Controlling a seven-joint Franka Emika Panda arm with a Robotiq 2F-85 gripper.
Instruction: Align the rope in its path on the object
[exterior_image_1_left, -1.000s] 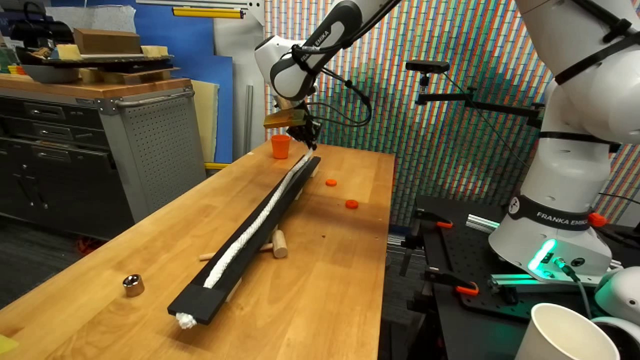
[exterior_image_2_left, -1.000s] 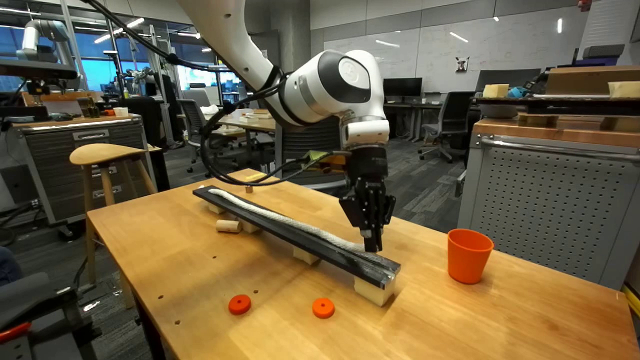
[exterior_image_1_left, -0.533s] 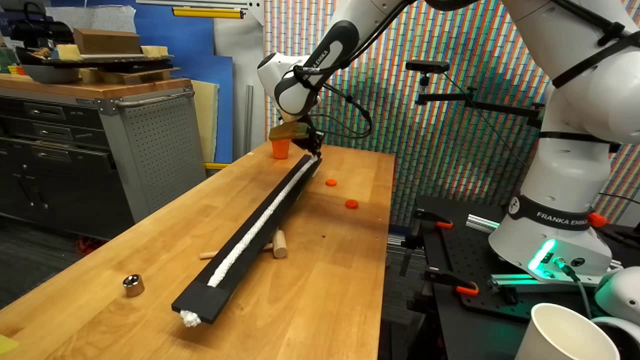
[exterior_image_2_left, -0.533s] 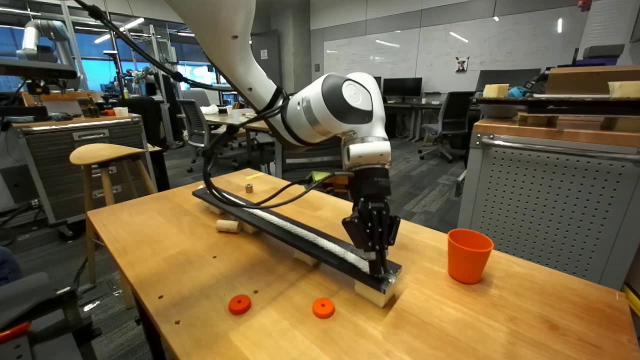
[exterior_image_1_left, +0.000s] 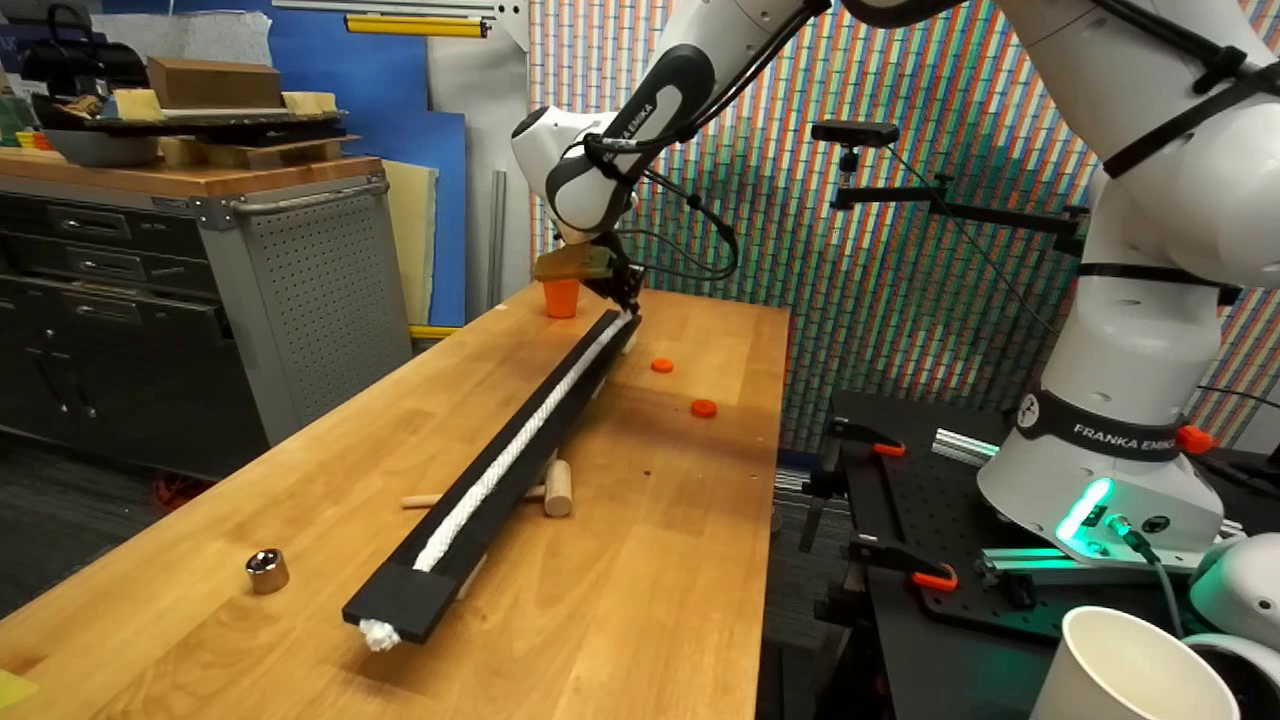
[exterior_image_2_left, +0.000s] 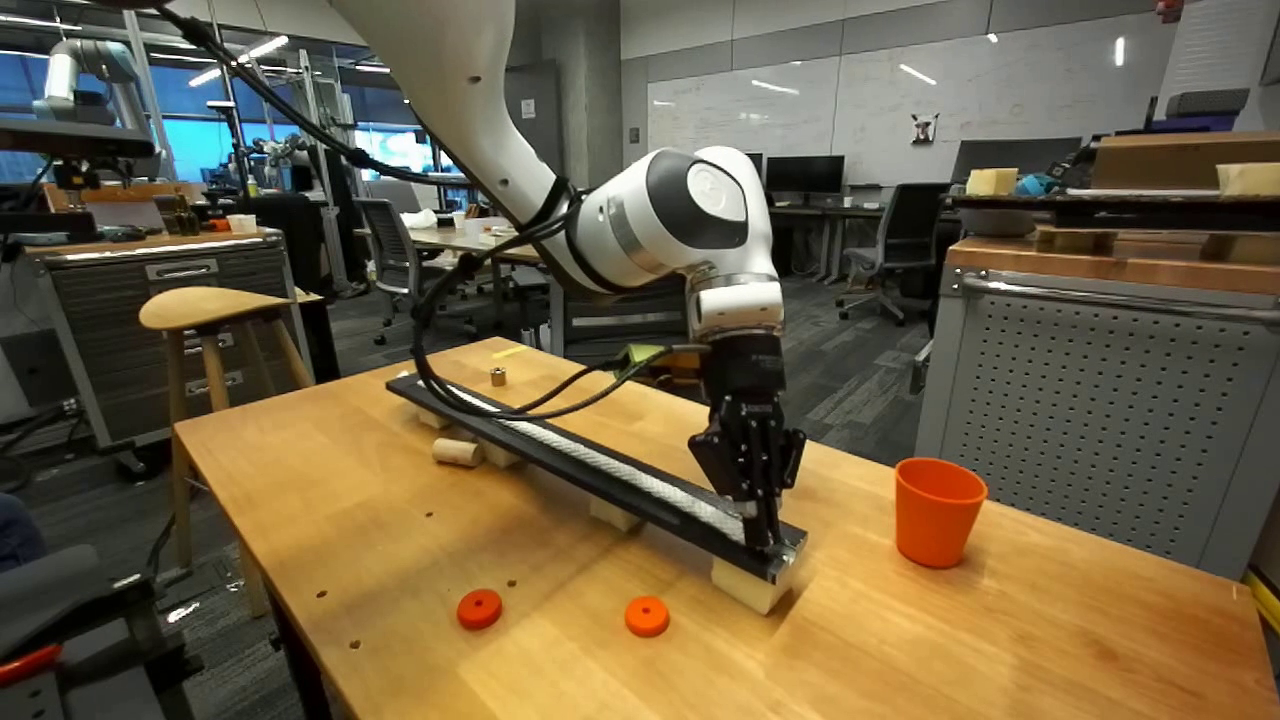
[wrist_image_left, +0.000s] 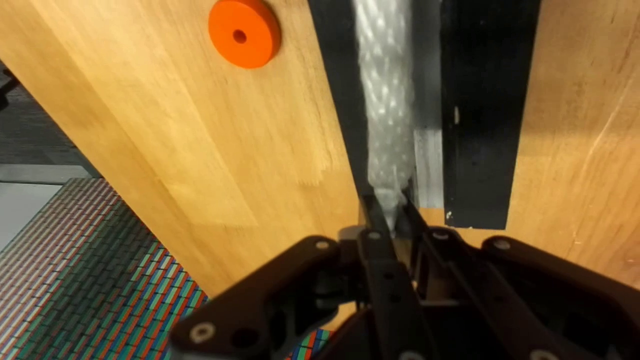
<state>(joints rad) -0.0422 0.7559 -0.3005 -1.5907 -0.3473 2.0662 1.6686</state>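
Right, the thing your next move turns on is this: the white braided rope (wrist_image_left: 387, 95) runs straight back from your end effector (wrist_image_left: 391, 212), its long axis along the black rail (wrist_image_left: 480, 110) and parallel to the long edges of the desk (exterior_image_2_left: 400, 540). You are over the rail's end towards the short edge by the patterned wall (exterior_image_1_left: 780, 240); the orange cup (exterior_image_2_left: 938, 515) stands apart from you, towards that edge's corner on the side of the grey tool cabinet (exterior_image_2_left: 1110, 370). At the rail's opposite end, the rope's frayed end (exterior_image_1_left: 380, 634) shows just below the black.

Near you the rope is not centred in the groove (wrist_image_left: 430, 165). It lies towards the wall nearer the orange disc (wrist_image_left: 252, 35), on the side of the long edge facing the robot base (exterior_image_1_left: 1130, 350), and a bare strip of groove floor shows on the cabinet side. Still, I'd expect the coming move to be an opening of the fingers about where they are, letting go of the rope.

As for the end effector, its fingers (wrist_image_left: 380, 262) are clenched on the rope's tapered tip, pointing down at the rail's end. The wrist view is dark and blurred there, so I can't say whether they also touch the groove floor. The laying looks nearly done to me; ease your grip gently, because the rope may spring sideways.
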